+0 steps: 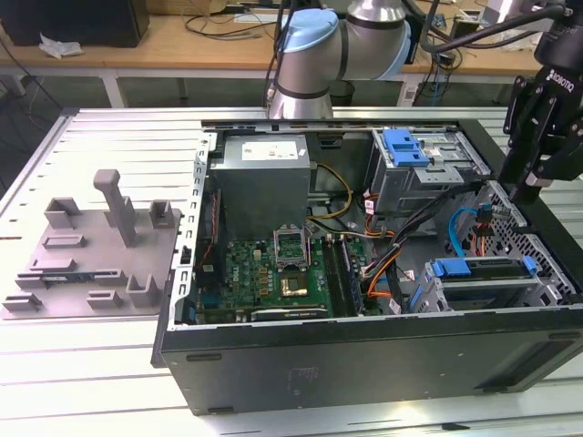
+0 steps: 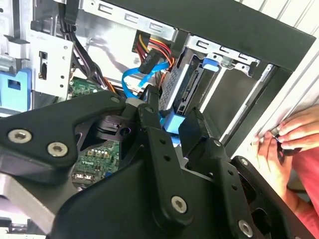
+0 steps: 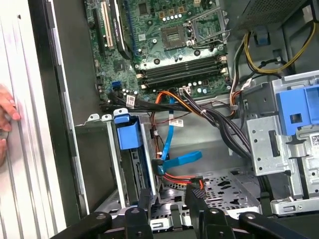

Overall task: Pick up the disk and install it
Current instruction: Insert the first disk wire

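**Open Computer Case: Disk Seated in Bay, Jaws Empty**

The computer case (image 1: 364, 360) lay on its side on the desk (image 1: 91, 373) with its cover off. Inside it were a circuit board (image 1: 282, 269), a power supply (image 1: 264, 182) bearing a white label (image 1: 273, 150), bundled cables (image 1: 387, 264) and a metal cage with a blue latch (image 1: 405, 146). The disk (image 1: 483, 269) sat in the drive bay at the exterior view's right end of the case, blue rail uppermost. A flat blue cable (image 3: 182, 159) lay just beside that bay. A grey plate (image 1: 91, 259) with upright posts stood on the desk, beside the case on the exterior view's left. The jaws hung above the bay, clear of the disk, moderately open and holding nothing. A person's hand (image 2: 294, 132) was on the desk just outside the case wall.
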`<state>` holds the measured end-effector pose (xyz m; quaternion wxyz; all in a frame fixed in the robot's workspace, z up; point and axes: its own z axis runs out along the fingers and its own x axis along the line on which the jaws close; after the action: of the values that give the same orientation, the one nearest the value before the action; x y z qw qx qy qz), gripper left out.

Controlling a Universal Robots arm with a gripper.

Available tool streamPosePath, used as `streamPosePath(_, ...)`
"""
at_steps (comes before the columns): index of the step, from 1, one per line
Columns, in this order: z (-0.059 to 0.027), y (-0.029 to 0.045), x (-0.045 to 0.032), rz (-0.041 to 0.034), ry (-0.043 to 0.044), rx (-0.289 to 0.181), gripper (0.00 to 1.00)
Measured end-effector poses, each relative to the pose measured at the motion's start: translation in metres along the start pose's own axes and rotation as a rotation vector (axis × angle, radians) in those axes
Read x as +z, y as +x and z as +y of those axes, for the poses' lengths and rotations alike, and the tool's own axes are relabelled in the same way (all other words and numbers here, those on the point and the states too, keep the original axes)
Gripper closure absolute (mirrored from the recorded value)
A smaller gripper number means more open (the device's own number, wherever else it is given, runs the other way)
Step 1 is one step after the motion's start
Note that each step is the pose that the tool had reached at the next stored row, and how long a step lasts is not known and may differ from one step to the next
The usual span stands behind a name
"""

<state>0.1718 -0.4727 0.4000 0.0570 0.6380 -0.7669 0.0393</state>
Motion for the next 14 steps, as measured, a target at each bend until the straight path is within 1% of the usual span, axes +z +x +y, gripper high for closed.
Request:
streamPosePath(1,-0.0006,-0.0018,0.0,0.0079,0.0,0.001,0.56)
streamPosePath(2,-0.001,-0.0031,0.0001,0.0129,-0.0003,0.002,0.56)
streamPosePath(3,-0.0013,-0.0046,0.0003,0.02,-0.001,0.003,0.56)
streamPosePath(4,-0.0018,-0.0063,0.001,0.0306,-0.0023,0.004,0.56)
streamPosePath(6,-0.0032,-0.0096,0.0024,0.0547,-0.0051,0.008,0.56)
streamPosePath(8,-0.0045,-0.0124,0.0033,0.0719,-0.0072,0.011,0.56)
streamPosePath(9,-0.0053,-0.014,0.0035,0.078,-0.0085,0.013,0.56)
streamPosePath(14,-0.0089,-0.019,0.0042,0.0975,-0.0136,0.018,0.56)
